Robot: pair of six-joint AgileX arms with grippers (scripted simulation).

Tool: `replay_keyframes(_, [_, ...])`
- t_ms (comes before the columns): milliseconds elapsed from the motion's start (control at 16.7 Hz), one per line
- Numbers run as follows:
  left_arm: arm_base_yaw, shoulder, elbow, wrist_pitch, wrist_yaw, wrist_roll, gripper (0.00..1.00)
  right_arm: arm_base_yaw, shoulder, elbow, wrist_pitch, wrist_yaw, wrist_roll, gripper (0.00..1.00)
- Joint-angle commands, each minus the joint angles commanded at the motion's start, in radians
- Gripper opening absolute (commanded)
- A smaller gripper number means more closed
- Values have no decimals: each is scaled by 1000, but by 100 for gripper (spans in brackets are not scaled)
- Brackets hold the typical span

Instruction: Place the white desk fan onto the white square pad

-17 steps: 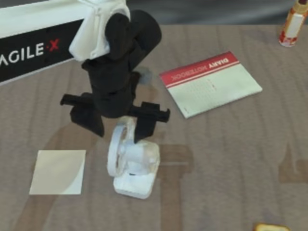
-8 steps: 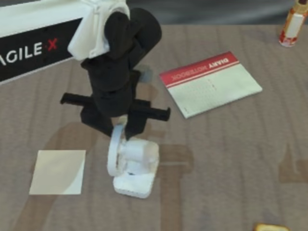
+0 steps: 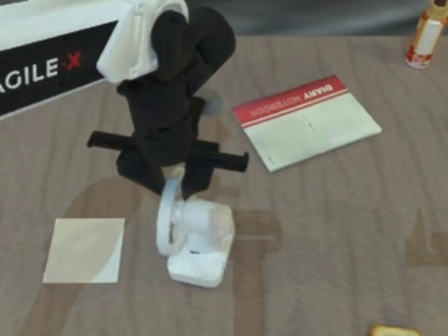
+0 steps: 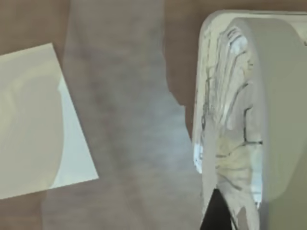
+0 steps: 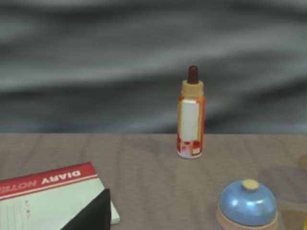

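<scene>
The white desk fan stands on the brown table left of centre, its ring guard turned toward the white square pad. That pad lies flat a short way to the fan's left. My left gripper comes down from above and is shut on the top of the ring guard. In the left wrist view the fan fills one side, with a dark fingertip against its guard and the pad beyond. My right arm is out of the top view; only one dark finger shows in its wrist view.
A notebook with a red strip lies right of the left arm. An orange-labelled bottle stands at the far right corner. A blue bell sits near it. A small orange object pokes in at the front edge.
The left gripper's fingers went from spread wide to closed on the fan's ring guard. The fan shifted slightly to the right.
</scene>
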Motion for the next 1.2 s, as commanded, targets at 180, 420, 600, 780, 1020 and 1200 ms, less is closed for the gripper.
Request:
replay_keyframes(180, [9, -4, 83, -87, 0, -2, 0, 0, 0, 0, 0, 0, 0, 100])
replay_keyframes(420, [17, -11, 166, -176, 0, -2, 0, 0, 0, 0, 0, 0, 0, 100])
replay_keyframes(600, [12, -9, 164, -174, 0, -1, 0, 0, 0, 0, 0, 0, 0, 100])
replay_keyframes(780, [20, -13, 159, -179, -1, -35, 0, 0, 0, 0, 0, 0, 0, 100])
replay_keyframes(1020, [66, -36, 136, -201, -2, -229, 0, 0, 0, 0, 0, 0, 0, 100])
replay_keyframes(1200, [120, -68, 105, -224, -3, -481, 0, 0, 0, 0, 0, 0, 0, 100])
